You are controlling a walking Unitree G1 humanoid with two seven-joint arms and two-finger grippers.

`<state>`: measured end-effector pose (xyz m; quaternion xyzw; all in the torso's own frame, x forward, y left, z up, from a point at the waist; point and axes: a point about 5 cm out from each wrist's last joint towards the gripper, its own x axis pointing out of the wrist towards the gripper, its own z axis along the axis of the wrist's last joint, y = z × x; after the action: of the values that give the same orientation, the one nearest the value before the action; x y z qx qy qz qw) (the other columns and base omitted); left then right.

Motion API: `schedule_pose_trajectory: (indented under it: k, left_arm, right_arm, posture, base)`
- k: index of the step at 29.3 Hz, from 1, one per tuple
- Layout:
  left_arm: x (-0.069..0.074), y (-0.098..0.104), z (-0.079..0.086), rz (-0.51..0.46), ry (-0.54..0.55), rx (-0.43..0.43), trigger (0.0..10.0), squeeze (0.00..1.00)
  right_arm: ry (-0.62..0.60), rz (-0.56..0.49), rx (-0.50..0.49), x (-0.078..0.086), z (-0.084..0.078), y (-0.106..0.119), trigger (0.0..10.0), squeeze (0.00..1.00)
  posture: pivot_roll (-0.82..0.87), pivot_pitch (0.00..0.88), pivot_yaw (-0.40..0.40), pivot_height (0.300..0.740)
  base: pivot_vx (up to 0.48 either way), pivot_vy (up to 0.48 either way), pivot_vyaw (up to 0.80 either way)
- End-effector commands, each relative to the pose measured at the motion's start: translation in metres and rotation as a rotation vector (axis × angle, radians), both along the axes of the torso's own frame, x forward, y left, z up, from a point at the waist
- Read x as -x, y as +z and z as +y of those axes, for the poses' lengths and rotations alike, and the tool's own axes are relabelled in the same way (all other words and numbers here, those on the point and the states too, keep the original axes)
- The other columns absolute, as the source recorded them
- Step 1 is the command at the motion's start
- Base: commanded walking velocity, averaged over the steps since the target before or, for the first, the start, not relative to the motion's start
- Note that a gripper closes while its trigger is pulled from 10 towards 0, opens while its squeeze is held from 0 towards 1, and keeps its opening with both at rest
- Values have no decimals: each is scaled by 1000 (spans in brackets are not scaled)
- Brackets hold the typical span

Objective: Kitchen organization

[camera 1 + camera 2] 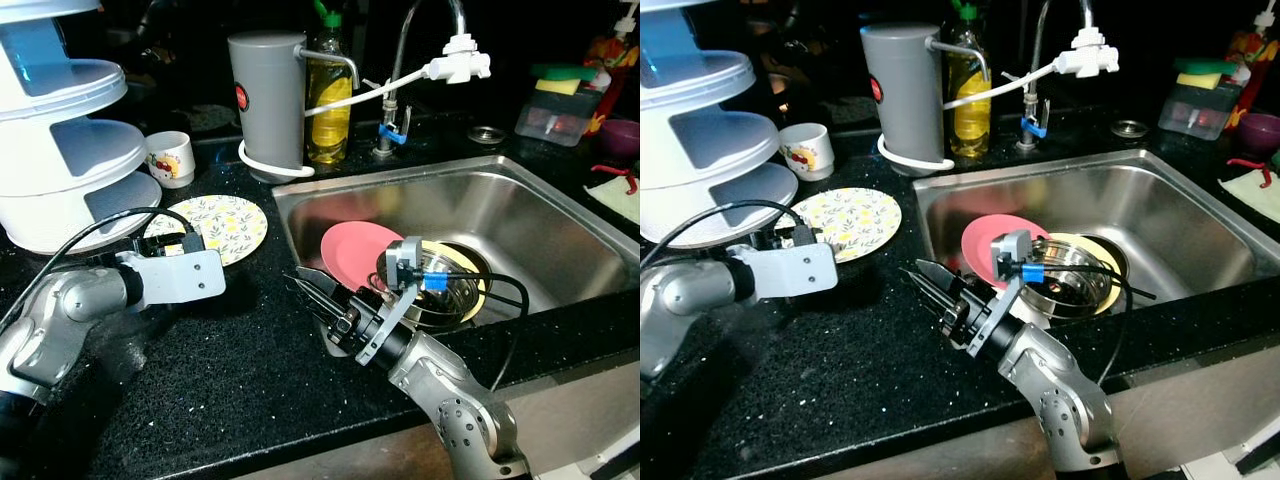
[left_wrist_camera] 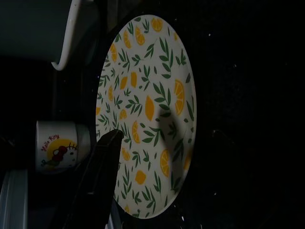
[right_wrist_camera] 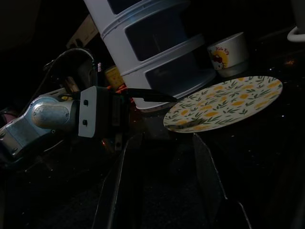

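head views bright, sharp | sink glare | wrist views dim

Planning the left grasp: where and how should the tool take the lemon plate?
Pinch the rim of the lemon plate on its near-left edge, coming in low from the left tool side. It lies flat on the counter, so only the raised rim offers a hold; the cup stands behind it.

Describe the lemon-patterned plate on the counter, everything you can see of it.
The lemon-patterned plate is round and shallow, whitish with yellow lemon slices and green leaves printed all over, and looks like glazed ceramic or melamine. It lies flat and face up on the black speckled counter, left of the sink and to the right of the white tiered rack, with a small cartoon-printed cup just behind it. It holds nothing. The left gripper reaches at its near edge, one finger over the rim; contact cannot be told.
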<state>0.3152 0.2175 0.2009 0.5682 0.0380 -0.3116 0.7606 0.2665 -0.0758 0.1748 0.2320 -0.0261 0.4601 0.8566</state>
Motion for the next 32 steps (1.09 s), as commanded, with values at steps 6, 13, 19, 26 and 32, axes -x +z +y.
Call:
schedule_pose_trajectory:
  k: [6, 13, 19, 26, 32]
  left_arm:
    - [-18, -27, 10, 30, 39, -74, 9961, 0]
    - [-25, -38, 8, 73, 16, -40, 0, 0]
    - [-26, -46, 7, 92, -6, -38, 0, 0]
    - [-28, -44, 9, 66, -4, -31, 0, 0]
    - [-33, -3, -12, -152, -52, 129, 0, 0]
  right_arm:
    - [-9, 18, -11, 1, 0, 1, 10000, 0]
    - [-20, 19, -12, 2, 0, 2, 10000, 0]
    - [-26, 23, -11, 2, -1, 3, 10000, 0]
    - [-29, 25, -10, 1, -1, 3, 10000, 0]
    - [-37, 28, -18, 0, -2, 3, 10000, 0]
  posture:
    - [-3, 0, 8, 740]
    - [-20, 0, 14, 740]
    - [-18, 0, 13, 740]
    - [-12, 0, 9, 740]
    - [-10, 0, 7, 740]
  base:
    - [0, 0, 0]
    - [0, 0, 0]
    - [0, 0, 0]
    - [0, 0, 0]
    - [0, 0, 0]
